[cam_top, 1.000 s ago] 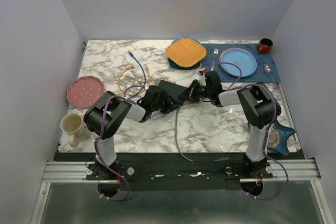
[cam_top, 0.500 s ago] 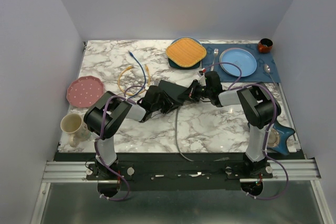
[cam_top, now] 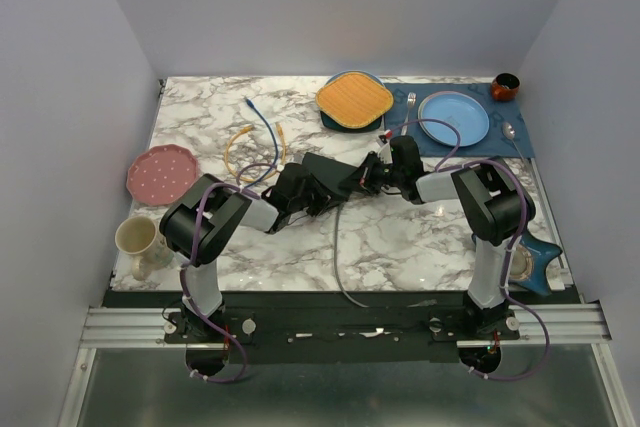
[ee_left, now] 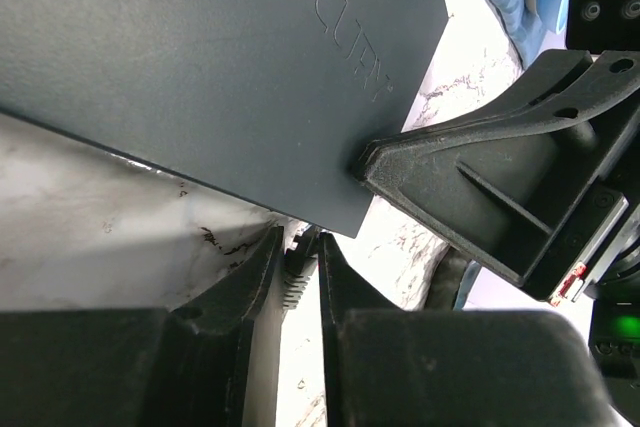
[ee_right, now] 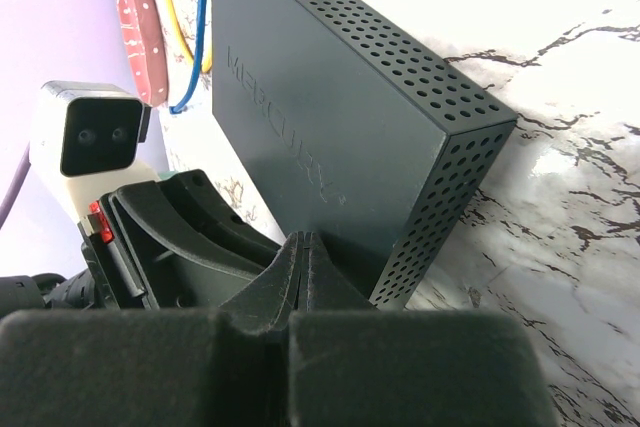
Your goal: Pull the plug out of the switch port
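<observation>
The switch [cam_top: 335, 171] is a flat black box in the middle of the table. It fills the top of the left wrist view [ee_left: 200, 47]. In the right wrist view [ee_right: 330, 117] its perforated side shows. My left gripper [ee_left: 298, 252] is at its front edge, near the right corner, shut on a dark ribbed plug [ee_left: 296, 282] right at the switch's edge; the port itself is hidden. A grey cable [cam_top: 338, 247] runs from there to the near edge. My right gripper [ee_right: 305, 247] is shut, its tips pressed against the switch's top at the right end.
Loose yellow and blue cables [cam_top: 250, 137] lie behind the switch. A pink plate [cam_top: 158, 172] and a mug [cam_top: 135, 239] are at the left. An orange plate [cam_top: 354, 97], a blue plate [cam_top: 454, 117] on a mat and a brown cup [cam_top: 505, 85] stand at the back right.
</observation>
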